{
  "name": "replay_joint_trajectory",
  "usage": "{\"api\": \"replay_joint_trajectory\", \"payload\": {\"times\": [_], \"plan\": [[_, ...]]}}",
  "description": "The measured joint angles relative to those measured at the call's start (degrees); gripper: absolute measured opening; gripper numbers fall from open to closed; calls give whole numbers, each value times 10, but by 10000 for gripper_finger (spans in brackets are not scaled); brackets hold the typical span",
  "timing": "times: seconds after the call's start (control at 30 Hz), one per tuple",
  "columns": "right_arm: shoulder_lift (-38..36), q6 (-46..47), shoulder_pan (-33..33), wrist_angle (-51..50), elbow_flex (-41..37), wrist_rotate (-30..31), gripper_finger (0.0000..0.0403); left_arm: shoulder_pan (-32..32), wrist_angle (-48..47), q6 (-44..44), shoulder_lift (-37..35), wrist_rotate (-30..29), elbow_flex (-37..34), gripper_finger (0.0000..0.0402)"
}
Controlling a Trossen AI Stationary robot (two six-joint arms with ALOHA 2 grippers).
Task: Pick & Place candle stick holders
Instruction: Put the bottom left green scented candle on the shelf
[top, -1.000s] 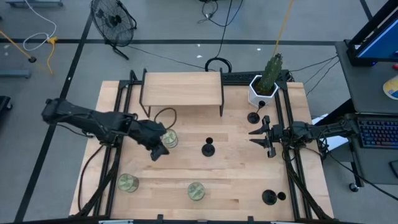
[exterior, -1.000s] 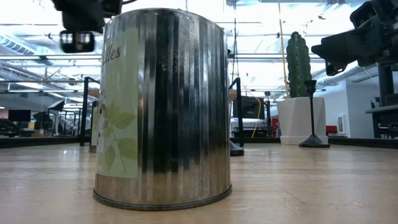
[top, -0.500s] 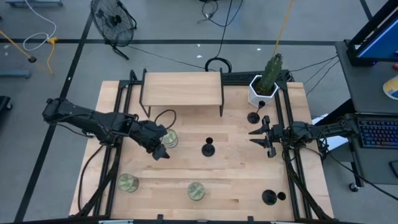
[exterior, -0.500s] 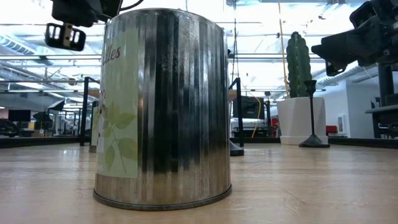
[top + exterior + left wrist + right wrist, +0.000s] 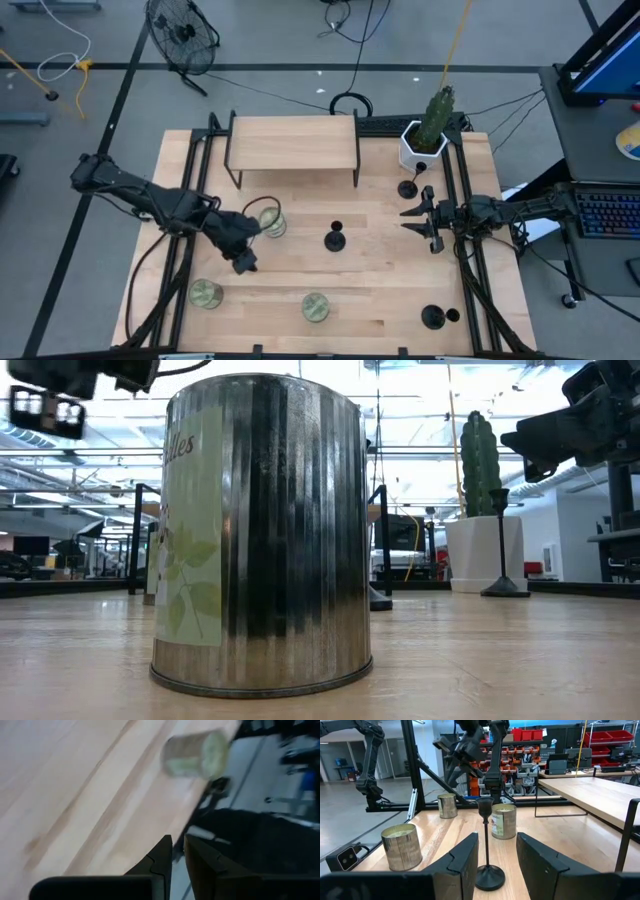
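Candle stick holders: you've got the middle one (image 5: pixel 487 847) upright, straight ahead of the empty, half-open right gripper (image 5: pixel 495 862), table's right edge.

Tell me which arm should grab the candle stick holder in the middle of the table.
Right. The right gripper hangs open, aimed at the middle candle stick holder, which stands framed between its fingers in its wrist view. The left gripper is nearly shut and points toward a metal can instead.
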Motion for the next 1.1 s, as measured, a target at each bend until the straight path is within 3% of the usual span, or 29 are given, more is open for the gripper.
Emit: {"api": "replay_joint_trajectory", "payload": {"times": [0.4, 0.9, 1.1], "plan": [[0, 0, 0, 0, 0, 0, 125, -57, -276, -45, 0, 64, 0, 51], [0, -2, 0, 0, 0, 0, 125, -121, -293, -116, 0, 28, 0, 51], [0, -2, 0, 0, 0, 0, 125, -130, -345, -122, 0, 17, 0, 51]]}}
